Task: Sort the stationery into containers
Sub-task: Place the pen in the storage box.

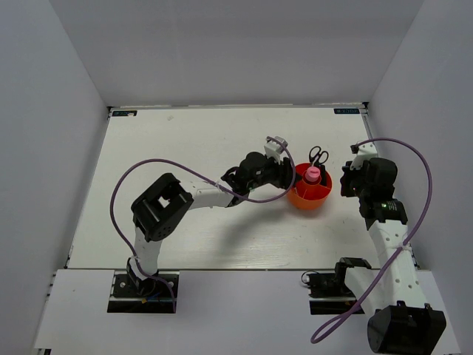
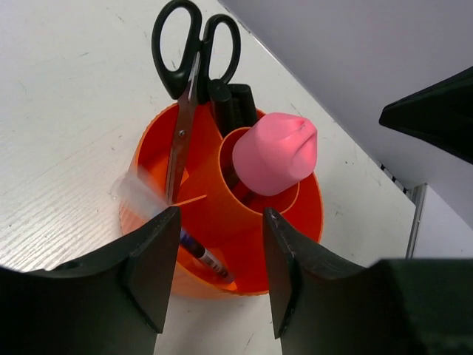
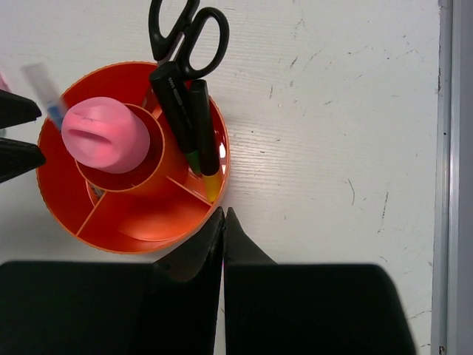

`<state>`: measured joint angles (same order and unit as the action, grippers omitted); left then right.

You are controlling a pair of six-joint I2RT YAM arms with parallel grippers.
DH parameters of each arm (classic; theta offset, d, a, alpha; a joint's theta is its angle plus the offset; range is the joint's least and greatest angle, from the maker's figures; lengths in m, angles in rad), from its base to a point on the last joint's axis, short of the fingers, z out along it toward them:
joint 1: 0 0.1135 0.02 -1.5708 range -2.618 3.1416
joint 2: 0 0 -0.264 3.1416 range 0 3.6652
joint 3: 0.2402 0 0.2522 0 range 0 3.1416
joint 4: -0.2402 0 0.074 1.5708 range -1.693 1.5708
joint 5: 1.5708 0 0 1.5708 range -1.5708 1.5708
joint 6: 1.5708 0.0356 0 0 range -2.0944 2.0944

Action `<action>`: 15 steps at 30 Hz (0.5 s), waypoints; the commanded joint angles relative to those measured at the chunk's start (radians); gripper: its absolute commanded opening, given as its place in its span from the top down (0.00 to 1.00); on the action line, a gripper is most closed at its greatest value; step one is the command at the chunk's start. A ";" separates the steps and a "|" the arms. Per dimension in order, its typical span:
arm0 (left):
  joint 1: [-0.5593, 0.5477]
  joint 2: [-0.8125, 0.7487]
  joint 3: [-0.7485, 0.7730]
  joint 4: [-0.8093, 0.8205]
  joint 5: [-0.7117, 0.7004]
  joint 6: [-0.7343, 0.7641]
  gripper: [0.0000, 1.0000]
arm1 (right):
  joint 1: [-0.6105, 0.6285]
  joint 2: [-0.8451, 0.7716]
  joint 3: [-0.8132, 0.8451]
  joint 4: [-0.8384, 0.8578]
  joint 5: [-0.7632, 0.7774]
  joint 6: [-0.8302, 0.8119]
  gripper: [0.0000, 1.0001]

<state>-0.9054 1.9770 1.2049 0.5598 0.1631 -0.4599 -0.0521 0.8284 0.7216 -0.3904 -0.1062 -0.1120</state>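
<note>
The orange-red cup [image 1: 309, 201] stands right of centre, between both grippers. It holds black-handled scissors [image 1: 318, 155], a fat pink tube [image 1: 313, 175] in its centre well, and two black-bodied markers [image 3: 181, 103] with green and yellow tips. A thin pen [image 2: 203, 257] leans in a left compartment. My left gripper [image 1: 290, 176] is open and empty at the cup's left rim, with its fingers [image 2: 151, 266] side by side above the cup wall [image 2: 303, 214] and the pen beside one finger. My right gripper [image 3: 224, 214] is shut and empty just right of the cup [image 3: 148, 214].
The white table [image 1: 185, 133] is enclosed by pale walls on three sides. A grey edge strip [image 3: 443, 148] runs along its right side. Purple cables [image 1: 126, 185] loop off both arms. No loose stationery shows on the table.
</note>
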 commanded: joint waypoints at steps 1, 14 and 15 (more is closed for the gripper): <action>-0.003 -0.038 0.001 -0.029 -0.019 0.032 0.41 | -0.008 -0.021 -0.008 0.041 0.011 -0.003 0.99; -0.007 -0.567 -0.262 -0.584 -0.158 0.376 0.82 | -0.009 -0.023 0.007 -0.013 -0.181 -0.105 0.45; 0.022 -0.599 -0.231 -0.747 -0.158 0.410 0.86 | -0.008 -0.020 0.006 -0.039 -0.225 -0.129 0.53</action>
<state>-0.9325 1.4899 0.9314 0.1886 0.0509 -0.2092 -0.0578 0.8150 0.7216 -0.3988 -0.1802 -0.1631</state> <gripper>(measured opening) 0.173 0.504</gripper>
